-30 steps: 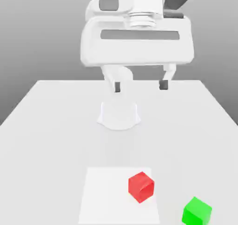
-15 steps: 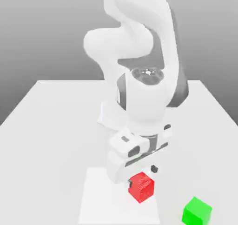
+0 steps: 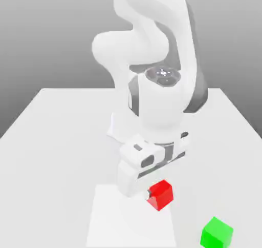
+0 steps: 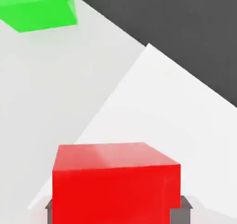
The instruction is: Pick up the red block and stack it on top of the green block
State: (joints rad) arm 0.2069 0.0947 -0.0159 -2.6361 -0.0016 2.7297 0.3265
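Lifted since half a second ago: small glossy red cube (image 3: 160, 194), clamped in your end effector (image 3: 153, 193) | next: carry to small green cube (image 3: 216, 232) by tabletop (image 3: 61, 139) near edge

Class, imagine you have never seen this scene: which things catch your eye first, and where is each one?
The big white arm fills the middle of the exterior view, bent down over the table. Under its hand sits the bright red block, held between the jaws in the hand view. The green block stands apart, towards the exterior view's right near corner.

The red block (image 3: 160, 194) sits between the gripper (image 3: 153, 193) fingers, the green block (image 3: 216, 232) toward the exterior view's right.
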